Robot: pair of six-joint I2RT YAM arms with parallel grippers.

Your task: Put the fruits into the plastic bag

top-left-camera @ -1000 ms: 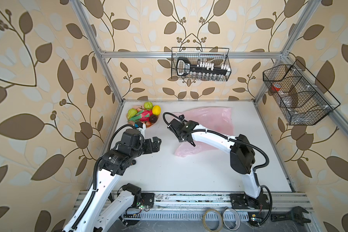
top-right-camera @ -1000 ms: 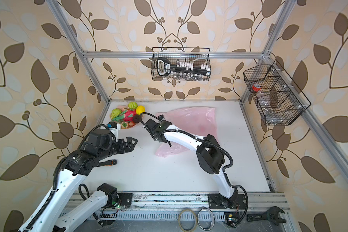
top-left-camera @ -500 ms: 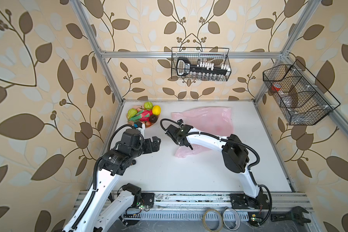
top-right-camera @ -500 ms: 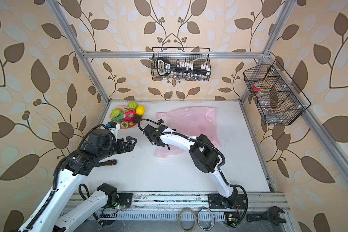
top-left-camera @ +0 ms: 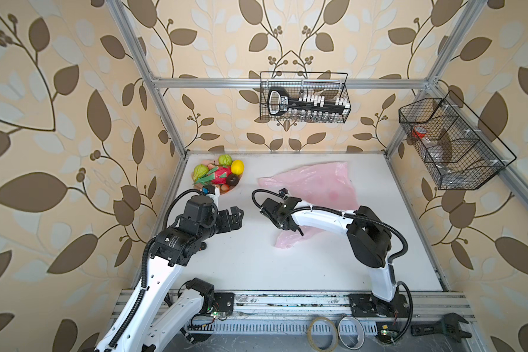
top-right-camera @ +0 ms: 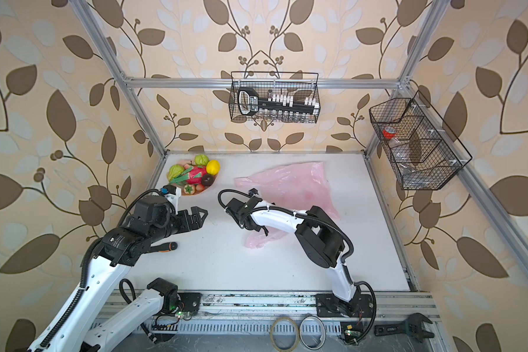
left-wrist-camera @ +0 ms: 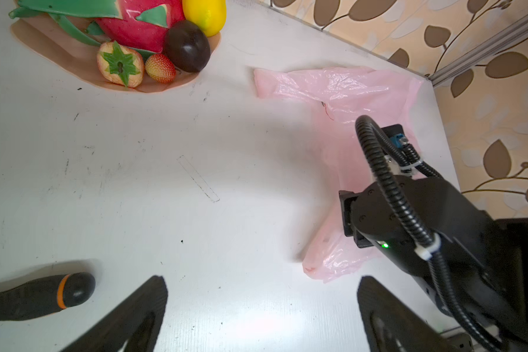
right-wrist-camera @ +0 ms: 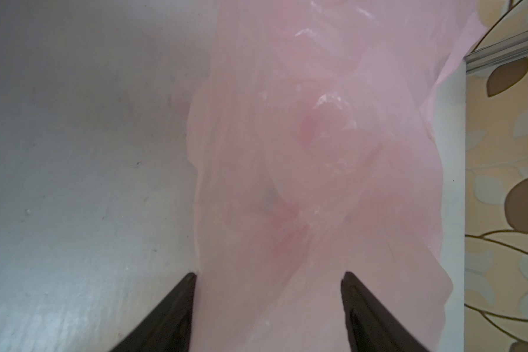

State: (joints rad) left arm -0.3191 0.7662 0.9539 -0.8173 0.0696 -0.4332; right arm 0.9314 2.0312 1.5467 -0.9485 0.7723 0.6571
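**White tabletop: fruit heaped far left, bag flat under the right gripper**

Leaf-patterned wallpaper closes in a scuffed white table surface [top-left-camera: 250, 265]. At its far-left corner a peach-pink petal-edged dish [left-wrist-camera: 52, 45] holds the pile of toy fruits [top-left-camera: 221, 175]: two lumpy green ones, a magenta dragon fruit, a yellow lemon, a dark purple round one and small red ones. None is in the bag yet. Near the left edge lies a black screwdriver handle with an orange ring [left-wrist-camera: 43, 294].

The left gripper [left-wrist-camera: 261, 283] hovers over bare surface, jaws spread wide and empty. The dish lies just beyond it, so this arm is the nearer to the fruit.

Right of the middle, the right gripper [right-wrist-camera: 269, 275] stands over the near, narrow end of the thin, crinkled, translucent pale-pink plastic bag [top-left-camera: 314, 183], with its jaws apart on either side of the film. The bag lies flat, its long axis running from that end toward the far-right corner. The coming move, I judge, is a pinch on that near end to raise it.

A black wire basket [top-left-camera: 451, 146] hangs on the right wall.
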